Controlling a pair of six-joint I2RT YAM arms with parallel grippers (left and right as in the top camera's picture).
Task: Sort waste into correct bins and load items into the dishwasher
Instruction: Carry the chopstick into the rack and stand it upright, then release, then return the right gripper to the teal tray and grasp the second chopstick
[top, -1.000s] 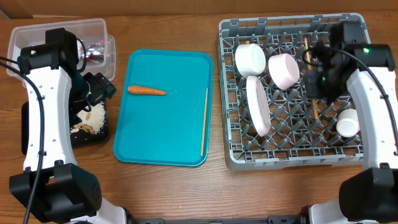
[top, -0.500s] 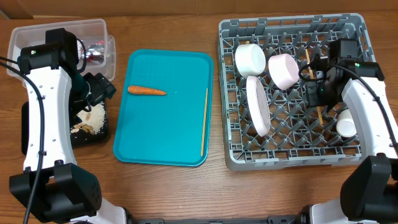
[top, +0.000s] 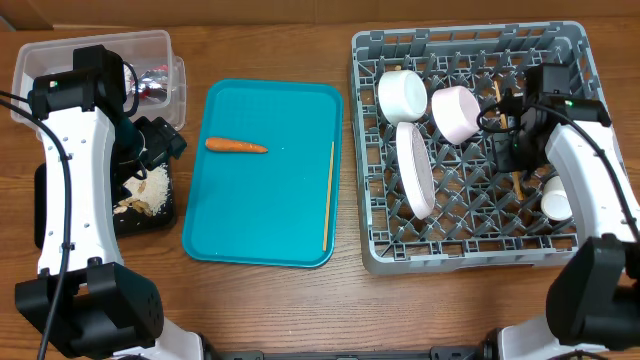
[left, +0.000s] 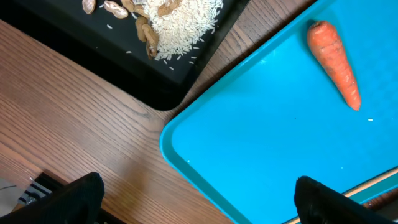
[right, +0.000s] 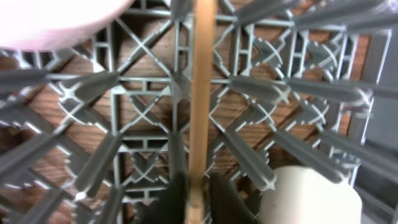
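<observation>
Because the right fingers (right: 176, 200) sit close on either side of the chopstick (right: 200, 93), and I cannot tell whether they press on it or stand just clear, the release is best judged by the stick rather than the hand. The stick runs straight away from the fingers over the lattice floor of the rack (right: 143, 112), between rows of pegs. The cup (right: 311, 193) is just beside it on the right and a bowl (right: 56, 15) sits farther off to the left. I would part the fingers fully while they are low, so the stick settles along a channel instead of bridging the pegs, then lift straight up, clear of the cup. Farther off, the second chopstick (top: 329, 195) lies along the right edge of the teal tray (top: 260, 220), with the carrot (top: 236, 146) in its upper left part. The left fingers (left: 81, 193) hang wide open and empty over the black tray, beside the teal tray's left edge.
</observation>
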